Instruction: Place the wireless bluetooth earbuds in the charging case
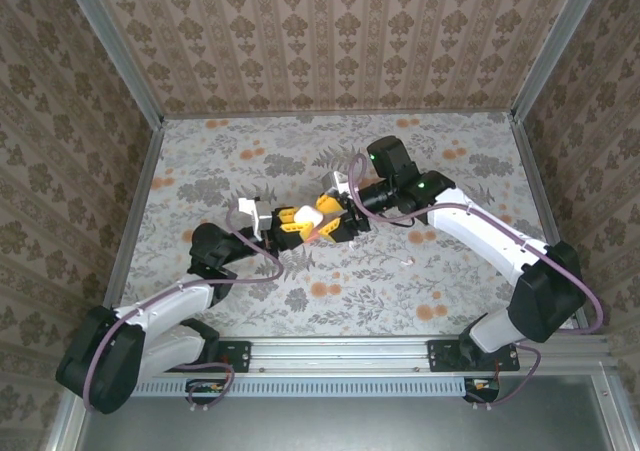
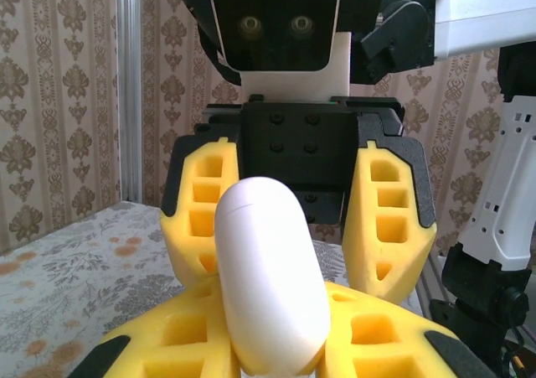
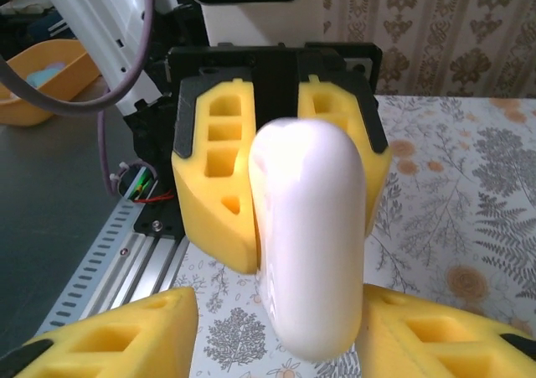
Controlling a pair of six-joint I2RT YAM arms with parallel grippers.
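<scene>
You had the left tool (image 1: 285, 221) pinching the charging case (image 1: 305, 217) mid-desk, lifted clear of the desk (image 1: 220, 161). My read: it was held up so the other arm could work on it from the opposite side.

Left tool: yellow fingers (image 3: 213, 185) pressed onto both flanks of the case, the rounded end sticking out past the tips toward the right arm. Firm pinch, case roughly in line with the tool axis.

Right tool (image 1: 335, 223): nose to nose with the left one, fingers (image 2: 389, 219) spread and straddling the free end of the case. In the right wrist view there was a clear gap on one side; on the other side I couldn't tell whether it was touching. So it was around the case, not gripping it.

The case looked shut: a smooth white pebble with no open lid or sockets visible in either wrist view. I'd guess the right tool was lined up to catch the lid half or to share the hold, since one pinch alone can't open it.

Earbuds: none in or at the case. There was a pale speck (image 1: 405, 261) on the desk beside the right forearm, well apart from both tools. It could be an earbud, but it was too small to say.

Insertion not begun, as I judge it.
</scene>
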